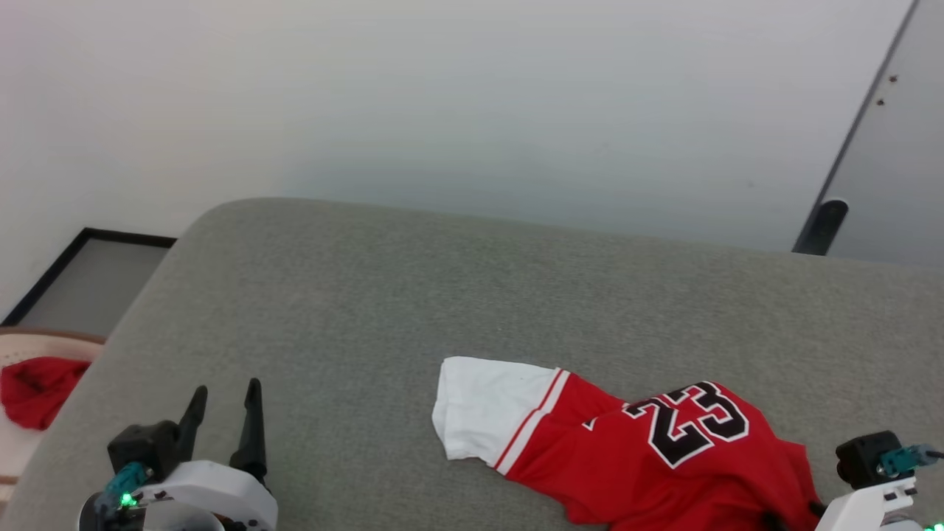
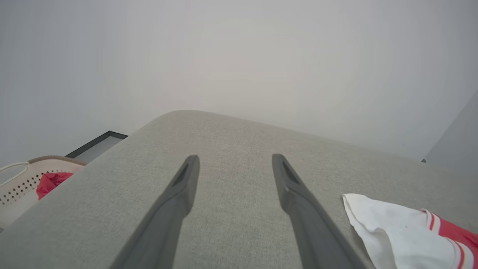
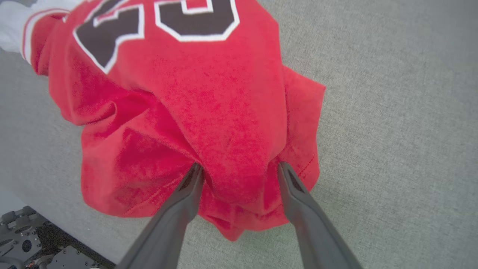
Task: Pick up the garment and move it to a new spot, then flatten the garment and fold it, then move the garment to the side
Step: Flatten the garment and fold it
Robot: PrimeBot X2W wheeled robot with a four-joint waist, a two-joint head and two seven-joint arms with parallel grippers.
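Honestly, with the red-and-white jersey shirt (image 1: pixel 649 450) bunched at the near right of the grey fabric cushion (image 1: pixel 369 295), a ridge of it straddled by the spread fingers of the right gripper (image 3: pixel 239 165) (left gripper (image 2: pixel 233 158) spread too, empty), it could be snagged and dragged on retreat.

This looks like a room in a home, with a big soft gray cushion (image 1: pixel 442 295) by a plain white wall (image 1: pixel 369 88) and a pale basket (image 2: pixel 18 188) holding a red cloth (image 2: pixel 50 181) beside it.
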